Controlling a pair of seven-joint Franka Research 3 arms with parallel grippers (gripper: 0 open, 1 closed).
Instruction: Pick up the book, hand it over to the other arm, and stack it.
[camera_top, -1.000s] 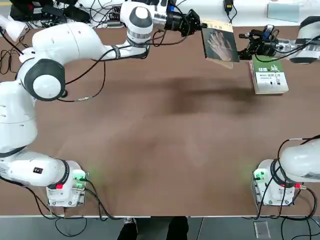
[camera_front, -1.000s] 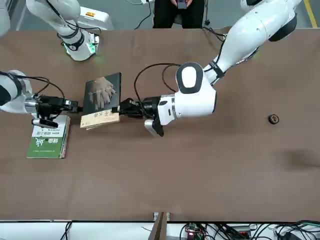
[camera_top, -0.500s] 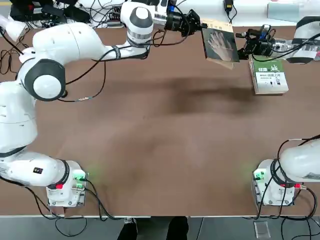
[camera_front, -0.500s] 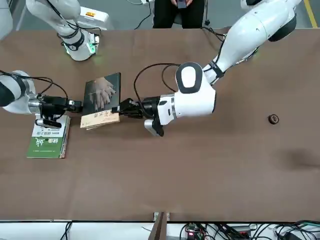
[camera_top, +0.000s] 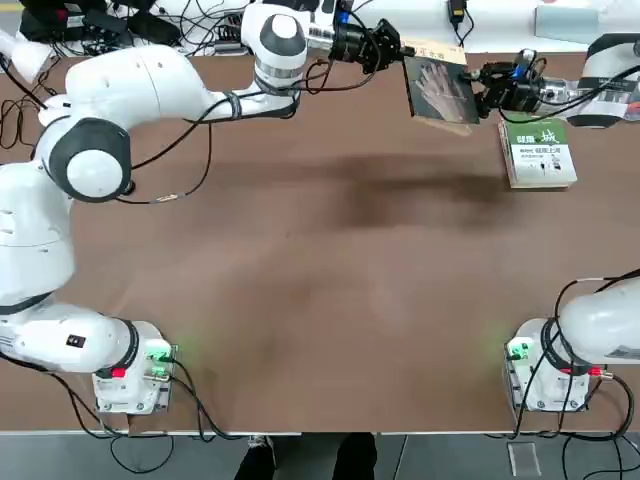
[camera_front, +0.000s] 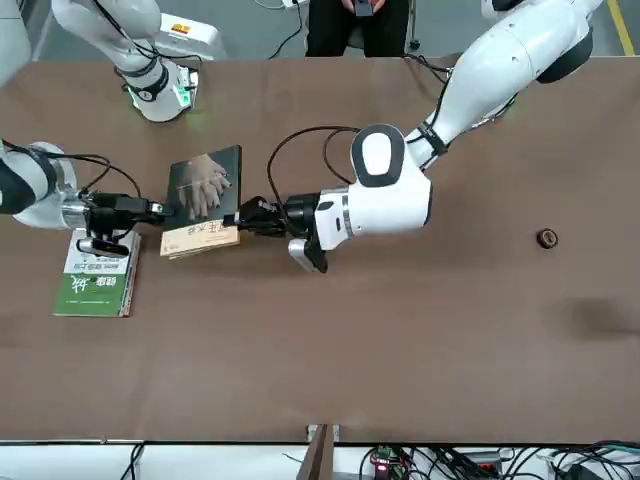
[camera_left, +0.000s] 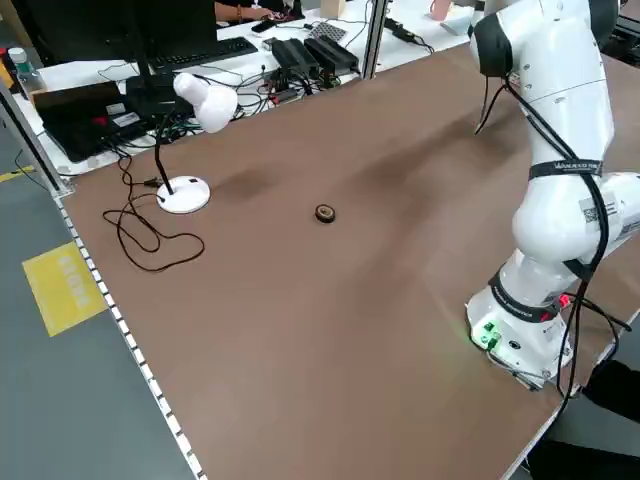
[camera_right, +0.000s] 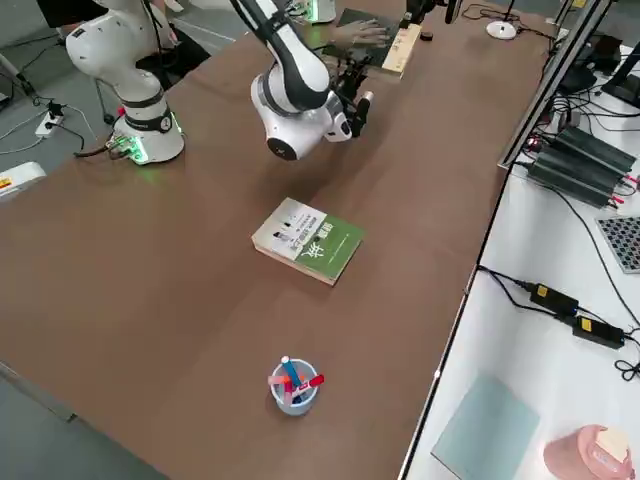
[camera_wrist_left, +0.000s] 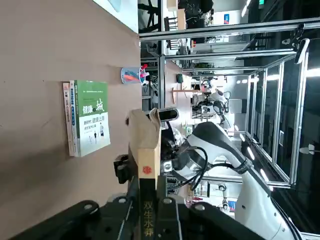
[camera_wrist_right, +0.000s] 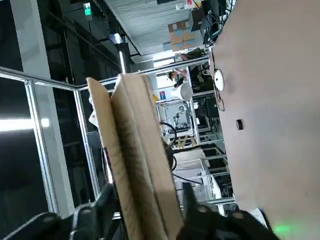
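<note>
The book (camera_top: 440, 90), dark-covered with a pale hand image, hangs tilted above the far side of the table. My left gripper (camera_top: 398, 55) is shut on its spine side, seen in the front view as the gripper on the right of the book (camera_front: 205, 195). The left wrist view shows the book (camera_wrist_left: 145, 145) standing edge-on in that grip. My right gripper (camera_top: 478, 88) has come in from the opposite side and straddles the book's free edge; the right wrist view shows the book (camera_wrist_right: 140, 165) inside it.
A green-and-white book (camera_top: 540, 150) lies flat just below the right gripper. A pen cup (camera_right: 293, 385) stands near the far right edge. A small dark round object (camera_front: 546, 237) and a desk lamp (camera_left: 190, 140) sit on the left side. A person (camera_front: 360, 20) is between the robot's two arms.
The right gripper moved toward the book until it straddled the free edge, and its jaws narrowed. The left gripper held the book still.
</note>
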